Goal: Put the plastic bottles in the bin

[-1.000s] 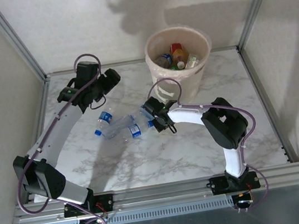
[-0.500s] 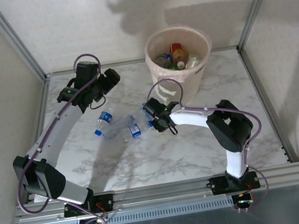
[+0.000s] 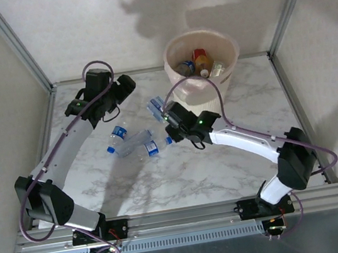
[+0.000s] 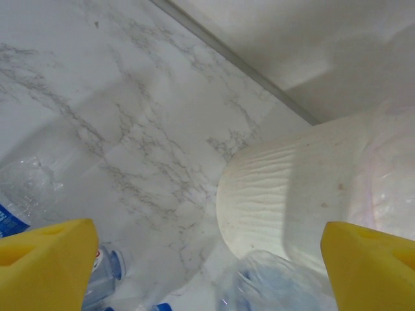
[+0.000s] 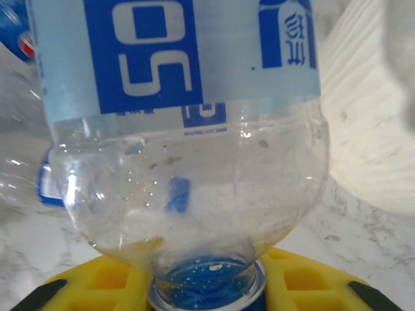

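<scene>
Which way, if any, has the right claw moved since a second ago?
Yes. The right claw, shut on a bottle, has moved up-frame, closer to the bin.

Blue label [image 5: 175,58] of bottle [image 5: 188,188]: "50"

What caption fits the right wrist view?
Right gripper shut on the blue-capped neck of a clear blue-labelled plastic bottle, ribbed cream bin behind.

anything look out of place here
Crushed clear plastic bottles with blue caps lie on their sides on the marble table, outside the round cream bin; the right gripper holds another by its neck. Nothing spilled.
</scene>
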Controlling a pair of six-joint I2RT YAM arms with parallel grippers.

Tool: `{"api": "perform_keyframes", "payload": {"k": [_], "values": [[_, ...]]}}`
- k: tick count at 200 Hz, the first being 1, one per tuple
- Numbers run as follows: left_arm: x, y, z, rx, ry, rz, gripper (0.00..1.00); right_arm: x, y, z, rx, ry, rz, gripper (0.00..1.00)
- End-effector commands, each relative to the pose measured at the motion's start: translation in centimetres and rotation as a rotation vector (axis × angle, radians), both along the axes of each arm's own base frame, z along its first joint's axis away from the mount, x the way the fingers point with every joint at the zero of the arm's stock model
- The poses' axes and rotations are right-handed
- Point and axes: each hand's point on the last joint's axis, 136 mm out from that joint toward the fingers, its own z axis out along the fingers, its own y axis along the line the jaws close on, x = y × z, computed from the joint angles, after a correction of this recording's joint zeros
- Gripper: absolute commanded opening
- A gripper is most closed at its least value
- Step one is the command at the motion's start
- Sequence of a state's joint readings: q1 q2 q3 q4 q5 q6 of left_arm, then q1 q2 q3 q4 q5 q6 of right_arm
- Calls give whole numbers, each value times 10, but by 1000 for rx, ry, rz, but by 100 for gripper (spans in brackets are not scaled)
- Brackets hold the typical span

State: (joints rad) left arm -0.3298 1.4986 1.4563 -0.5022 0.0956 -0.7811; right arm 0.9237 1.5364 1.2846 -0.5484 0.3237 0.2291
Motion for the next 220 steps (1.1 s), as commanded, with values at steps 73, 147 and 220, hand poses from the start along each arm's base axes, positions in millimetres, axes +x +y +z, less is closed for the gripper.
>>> {"api": "perform_keyframes", "payload": {"k": [73, 147, 220], "values": [[20, 1, 50, -40, -131, 18, 89, 44, -43, 227, 263, -287, -247, 15], [18, 4, 43, 5, -107, 11, 89, 120, -97, 215, 224, -171, -411, 14], [8, 23, 30, 50, -77, 29, 89, 153, -94, 173, 218, -73, -413, 39]]}}
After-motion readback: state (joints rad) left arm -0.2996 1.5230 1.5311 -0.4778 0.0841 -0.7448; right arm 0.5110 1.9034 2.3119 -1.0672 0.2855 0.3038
